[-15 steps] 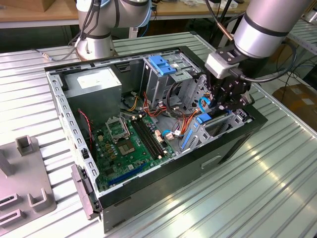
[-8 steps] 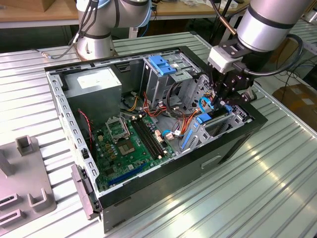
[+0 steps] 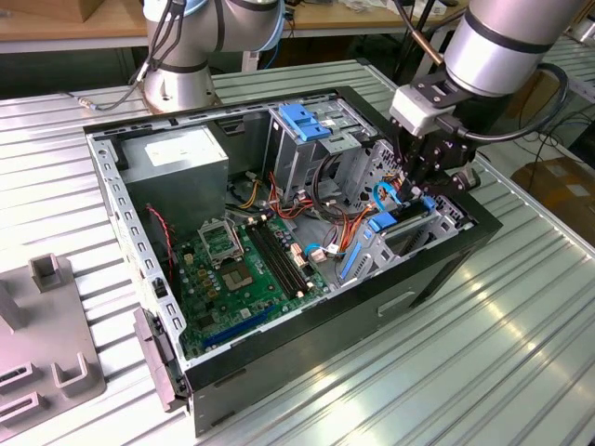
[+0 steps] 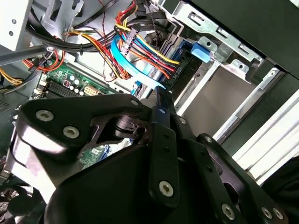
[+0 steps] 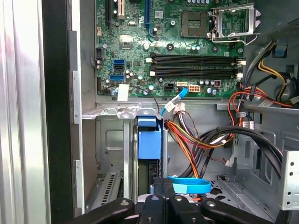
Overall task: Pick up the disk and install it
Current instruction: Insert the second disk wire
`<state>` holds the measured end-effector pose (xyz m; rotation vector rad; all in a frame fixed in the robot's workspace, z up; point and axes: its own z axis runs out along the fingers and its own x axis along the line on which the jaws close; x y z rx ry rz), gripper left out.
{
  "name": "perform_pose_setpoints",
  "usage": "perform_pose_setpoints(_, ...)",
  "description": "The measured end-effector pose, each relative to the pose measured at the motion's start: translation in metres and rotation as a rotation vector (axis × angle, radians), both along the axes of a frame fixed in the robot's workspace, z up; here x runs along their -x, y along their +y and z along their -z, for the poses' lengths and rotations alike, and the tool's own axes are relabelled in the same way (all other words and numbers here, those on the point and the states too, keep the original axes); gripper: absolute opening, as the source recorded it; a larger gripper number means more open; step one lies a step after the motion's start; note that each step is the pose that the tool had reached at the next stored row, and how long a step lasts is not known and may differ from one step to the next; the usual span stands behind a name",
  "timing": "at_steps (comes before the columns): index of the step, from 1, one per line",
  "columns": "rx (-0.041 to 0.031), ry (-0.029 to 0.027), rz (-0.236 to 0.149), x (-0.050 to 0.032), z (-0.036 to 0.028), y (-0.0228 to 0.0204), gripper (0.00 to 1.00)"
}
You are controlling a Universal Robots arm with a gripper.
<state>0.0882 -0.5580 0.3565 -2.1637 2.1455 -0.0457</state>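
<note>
Bright, even overhead light — glare streaks the ribbed table [image 3: 521, 344].

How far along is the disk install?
Done: pickup, since the disk already stands edge-on in the drive bay. In hand: the tool sits right at the disk's end. Left: full seating can't be confirmed, and the tool is not yet clear of the bay.

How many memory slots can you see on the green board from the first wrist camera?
4, long dark slots side by side on the green board, between the processor socket and the drive bay. Cables cover part of the board's edge, so others may be hidden.
</note>
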Motion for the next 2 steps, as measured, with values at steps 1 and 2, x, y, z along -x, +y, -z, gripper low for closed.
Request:
perform_pose_setpoints(1,0.0001,0.0000,0.000,0.0000,0.0000,0.0001,0.10)
perform_pose_setpoints(2,0.0001,0.0000,0.000,0.0000,0.0000,0.0001,0.10)
